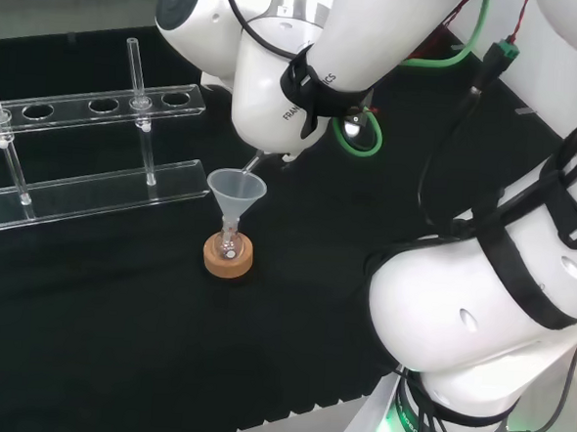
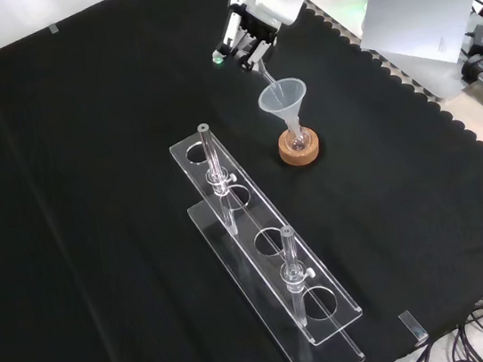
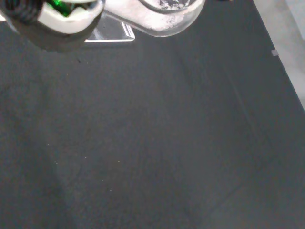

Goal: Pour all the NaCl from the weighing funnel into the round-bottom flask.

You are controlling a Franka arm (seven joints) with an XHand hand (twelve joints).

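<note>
Black cloth, tan cork stand

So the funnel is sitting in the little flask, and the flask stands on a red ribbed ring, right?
Nearly. The funnel does sit in the little flask, but the ring under it is a brown cork ring, not a red ribbed one. The front view shows it plainly, and the head view agrees.
</note>
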